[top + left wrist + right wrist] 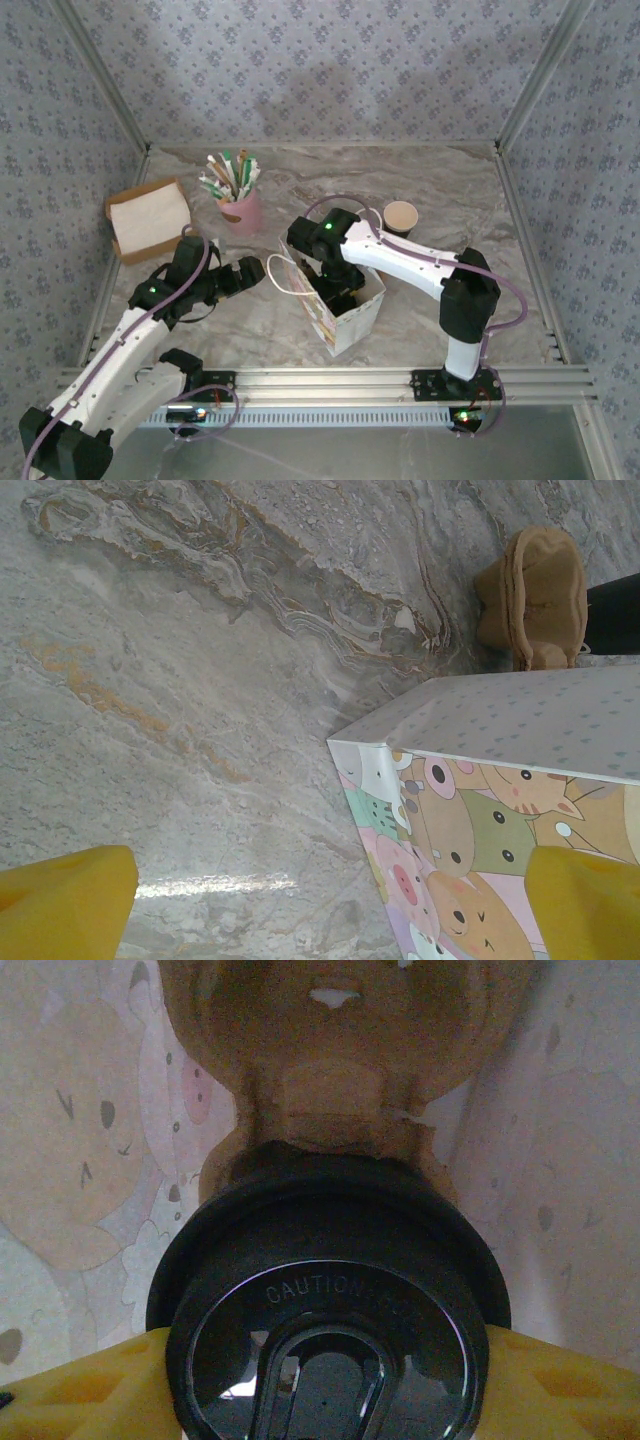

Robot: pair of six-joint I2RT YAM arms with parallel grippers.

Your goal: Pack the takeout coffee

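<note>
Lowering step: we judge the takeout coffee [325, 1330] should sink upright inside the paper bag [352, 312], mid-bench toward the near edge; let go only once seated
Right gripper [335, 284]: partly spread, clamped on the lidded cup from either side
Left gripper [247, 272]: spread wide, empty, just beside the bag's left wall
Room: bag walls close round the cup; bare bench left and right; dark cup [400, 217] behind, toward the far edge
</note>
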